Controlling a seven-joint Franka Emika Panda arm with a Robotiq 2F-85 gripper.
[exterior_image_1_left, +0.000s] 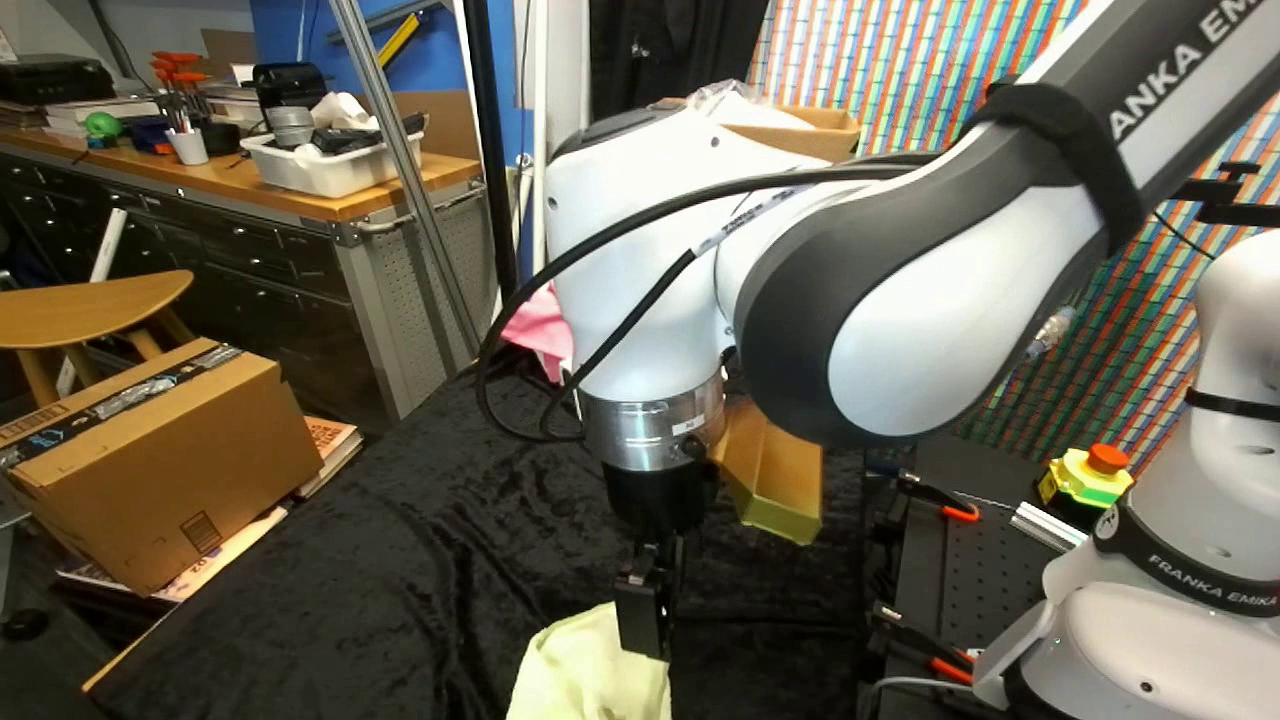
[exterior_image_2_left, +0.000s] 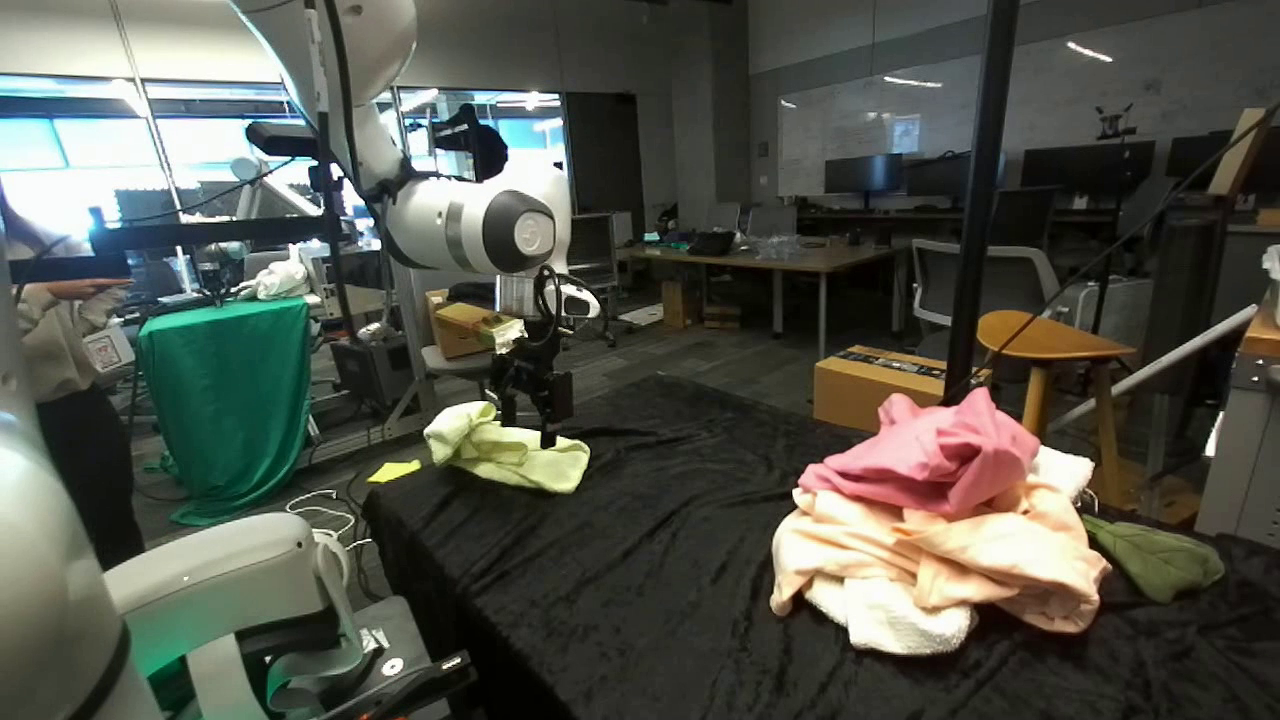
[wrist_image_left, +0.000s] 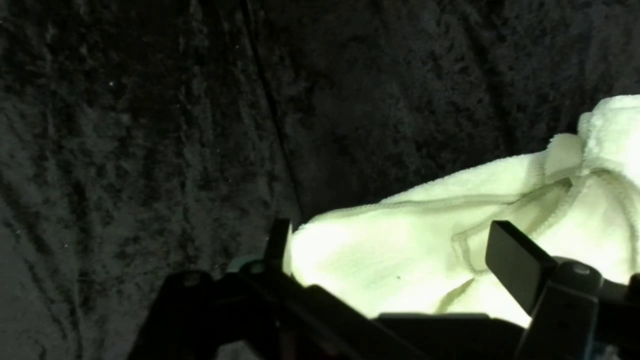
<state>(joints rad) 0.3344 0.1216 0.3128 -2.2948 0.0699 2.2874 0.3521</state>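
Branding I can read: "FRANKA EMIKA" on the black band (exterior_image_1_left: 1195, 575) round the robot's base (exterior_image_1_left: 1160, 640), plus a partial "ANKA EMI" on the arm (exterior_image_1_left: 920, 330). The printed tape (exterior_image_1_left: 125, 400) on the cardboard box (exterior_image_1_left: 175, 480) is too small to make out. Hand (exterior_image_2_left: 528, 430) points down with its fingers (wrist_image_left: 520, 267) spread wide, right over the pale yellow-green cloth (exterior_image_2_left: 540, 465). In the wrist view cloth shows between them; can't tell if they touch it. It's lying rumpled on the black surface (exterior_image_2_left: 660, 560), well apart from the pink-and-peach pile (exterior_image_2_left: 940, 540).
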